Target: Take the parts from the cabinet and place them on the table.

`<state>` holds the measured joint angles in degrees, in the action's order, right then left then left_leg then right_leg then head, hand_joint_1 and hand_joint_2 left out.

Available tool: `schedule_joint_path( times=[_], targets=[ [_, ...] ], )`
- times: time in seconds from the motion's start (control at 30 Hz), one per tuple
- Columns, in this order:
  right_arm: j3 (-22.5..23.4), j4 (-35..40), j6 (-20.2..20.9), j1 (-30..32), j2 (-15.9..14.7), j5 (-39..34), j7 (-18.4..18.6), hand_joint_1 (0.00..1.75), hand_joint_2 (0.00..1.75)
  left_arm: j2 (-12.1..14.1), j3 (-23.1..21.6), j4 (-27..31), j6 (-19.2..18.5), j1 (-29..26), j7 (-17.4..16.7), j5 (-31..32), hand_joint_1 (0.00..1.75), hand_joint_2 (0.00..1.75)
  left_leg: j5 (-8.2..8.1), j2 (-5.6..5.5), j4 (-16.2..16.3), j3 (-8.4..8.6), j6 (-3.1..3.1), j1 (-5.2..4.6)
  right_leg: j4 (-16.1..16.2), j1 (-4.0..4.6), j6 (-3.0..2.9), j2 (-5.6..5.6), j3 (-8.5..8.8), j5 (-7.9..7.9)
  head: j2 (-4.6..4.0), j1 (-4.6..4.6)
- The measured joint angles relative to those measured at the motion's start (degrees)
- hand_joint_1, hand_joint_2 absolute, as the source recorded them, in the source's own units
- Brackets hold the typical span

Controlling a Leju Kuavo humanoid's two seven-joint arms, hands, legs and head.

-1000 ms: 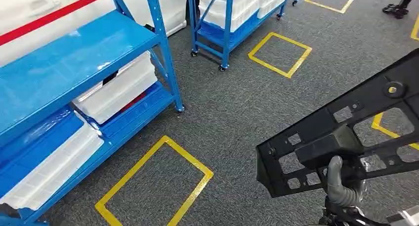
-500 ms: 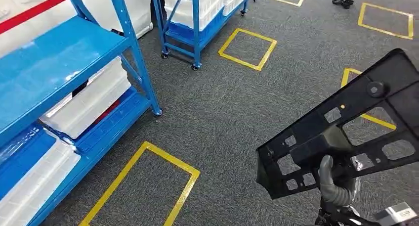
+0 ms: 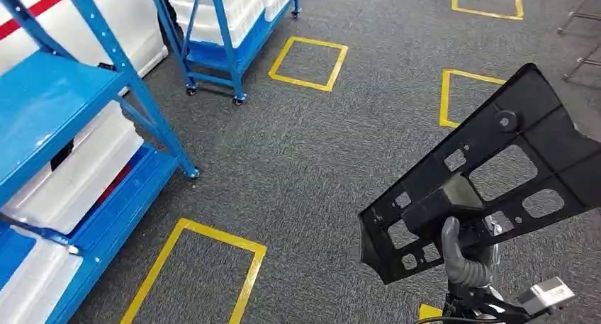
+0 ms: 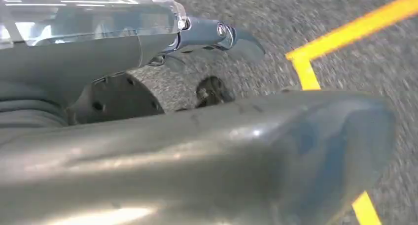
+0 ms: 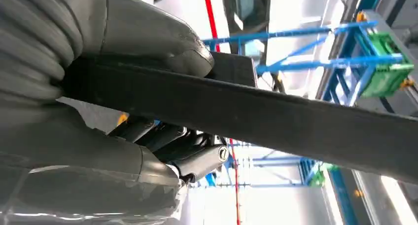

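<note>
In the head view a large flat black plastic part (image 3: 496, 161) with several cut-out windows is held up at the lower right, tilted, one end rising toward the right edge. My right hand (image 3: 464, 257) grips it from below at a raised block near its lower end. In the right wrist view the part (image 5: 276, 119) runs edge-on as a dark bar, with the thumb (image 5: 148, 33) on one side and the dark fingers (image 5: 187, 151) wrapped on the other. My left hand (image 4: 197, 151) hangs over grey carpet and holds nothing, its fingers apart.
A blue shelf rack (image 3: 49, 97) with white bins (image 3: 71, 182) on its lower levels stands at the left. A wheeled blue cart (image 3: 220, 26) with white bins is behind it. Yellow tape squares (image 3: 308, 54) mark the grey carpet, one near my feet (image 3: 198, 274).
The camera has turned, so the rack and floor marks have slid left in the picture. The black part stays in my right hand, tilted a little steeper.
</note>
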<state>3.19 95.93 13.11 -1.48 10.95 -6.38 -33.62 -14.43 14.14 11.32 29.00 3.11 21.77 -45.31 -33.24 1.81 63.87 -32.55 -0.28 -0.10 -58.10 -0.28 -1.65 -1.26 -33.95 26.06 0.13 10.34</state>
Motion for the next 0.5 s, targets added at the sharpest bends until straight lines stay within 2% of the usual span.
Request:
schedule_joint_path(
  times=[0.07, 0.1, 0.13, 0.17, 0.2, 0.23, 0.27, 0.3, 0.4, 0.43, 0.47, 0.5],
  targets=[
    [-0.4, -0.2, 0.0, -0.1, 0.1, 0.0, 0.0, 1.75, 1.75, 0.0, 0.1, 0.0, 0.1, -0.1, 0.0, 0.0, 0.0, 0.0, -3.94, -1.23, 9.1, -4.22, -0.18, 0.11, 0.0, 0.13, -0.22, 1.47, -0.18, -0.11, -0.02, 0.0],
    [-0.4, -0.4, 0.0, 0.0, 0.1, 0.0, 0.0, 1.75, 1.75, 0.0, 0.1, 0.0, 0.1, -0.1, 0.0, 0.0, 0.0, 0.0, -4.51, -1.31, 12.3, -5.82, -0.21, 0.11, -0.1, 0.18, -0.24, 2.32, -0.22, -0.15, 0.0, -0.02],
    [-0.4, -0.5, 0.0, -0.1, 0.1, 0.0, 0.0, 1.75, 1.75, 0.0, 0.1, 0.0, 0.1, -0.1, 0.0, 0.0, 0.0, 0.0, -3.51, -1.31, 12.2, -5.97, -0.15, 0.11, -0.2, 0.2, -0.23, 3.13, -0.21, -0.15, 0.0, 0.0],
    [-0.4, -0.6, 0.0, -0.1, 0.1, 0.0, 0.0, 1.75, 1.75, 0.0, 0.1, 0.0, 0.1, -0.1, 0.0, 0.0, 0.0, 0.0, -1.27, -1.33, 9.5, -4.81, -0.04, 0.13, -0.4, 0.18, -0.22, 3.95, -0.21, -0.15, 0.0, 0.0],
    [-0.4, -0.6, -0.2, -0.3, 0.1, 0.0, 0.0, 1.75, 1.75, 0.1, 0.1, 0.0, 0.1, 0.0, 0.0, 0.0, 0.0, 0.0, 1.49, -1.55, 5.0, -2.86, 0.1, 0.19, -0.5, 0.17, -0.19, 4.77, -0.2, -0.14, 0.0, 0.0],
    [-0.4, -0.6, -0.3, -0.6, 0.0, -0.1, 0.0, 1.75, 1.75, 0.1, 0.1, 0.0, 0.0, 0.0, 0.0, 0.0, 0.0, 0.0, 4.24, -2.78, -0.2, -0.52, 0.29, 0.31, -0.7, 0.13, -0.06, 5.52, -0.17, -0.08, -0.02, 0.0],
    [-0.4, -0.6, -0.4, -0.9, 0.0, -0.2, 0.0, 1.75, 1.75, 0.1, 0.2, 0.0, -0.1, 0.0, 0.0, 0.0, 0.0, 0.0, 4.94, -5.9, -4.1, 1.07, 0.54, 0.46, -0.9, 0.09, 0.19, 6.11, -0.34, -0.07, -0.02, -0.02],
    [-0.4, -0.6, -0.5, -1.1, -0.2, -0.3, 0.0, 1.75, 1.75, 0.1, 0.3, 0.0, -0.2, 0.0, 0.0, 0.0, 0.0, 0.0, 4.68, -6.36, -5.4, 1.43, 0.49, 0.62, -1.2, 0.29, 0.62, 6.84, -0.69, -0.12, -0.02, 0.0],
    [-0.4, -0.2, -1.3, -0.9, -0.6, 0.2, 0.1, 1.75, 1.75, 0.2, 0.6, 0.0, -1.3, 0.1, -0.2, 0.2, 0.0, 0.0, 5.1, -4.9, -5.1, 1.39, 1.27, 0.18, -0.7, -0.38, 1.94, 8.44, -1.24, -0.96, -0.02, 0.0],
    [-0.3, 0.2, -1.6, -0.8, -0.8, 0.4, 0.1, 1.75, 1.75, 0.2, 0.6, 0.0, -1.6, 0.2, -0.2, 0.2, 0.0, 0.0, 5.65, -4.12, -6.0, 1.52, 1.82, 0.69, -0.9, -0.07, 2.3, 8.59, -1.4, -0.84, 0.0, -0.02],
    [-0.1, 0.6, -1.8, -0.5, -1.1, 0.7, 0.0, 1.75, 1.75, 0.2, 0.6, 0.0, -2.0, 0.2, -0.3, 0.3, 0.0, 0.0, 5.95, -3.41, -6.4, 1.69, 2.16, 0.56, -1.9, 0.09, 2.31, 5.51, -1.9, 0.12, 0.0, -0.02],
    [0.0, 1.1, -2.2, -0.6, -1.3, 1.0, 0.0, 1.75, 1.75, 0.2, 0.6, 0.0, -2.6, 0.1, -0.4, 0.6, 0.0, 0.0, 6.09, -2.78, -6.6, 1.64, 2.41, 0.5, -4.8, 0.13, 2.42, 3.25, -3.26, 2.21, 0.0, -0.09]
  ],
)
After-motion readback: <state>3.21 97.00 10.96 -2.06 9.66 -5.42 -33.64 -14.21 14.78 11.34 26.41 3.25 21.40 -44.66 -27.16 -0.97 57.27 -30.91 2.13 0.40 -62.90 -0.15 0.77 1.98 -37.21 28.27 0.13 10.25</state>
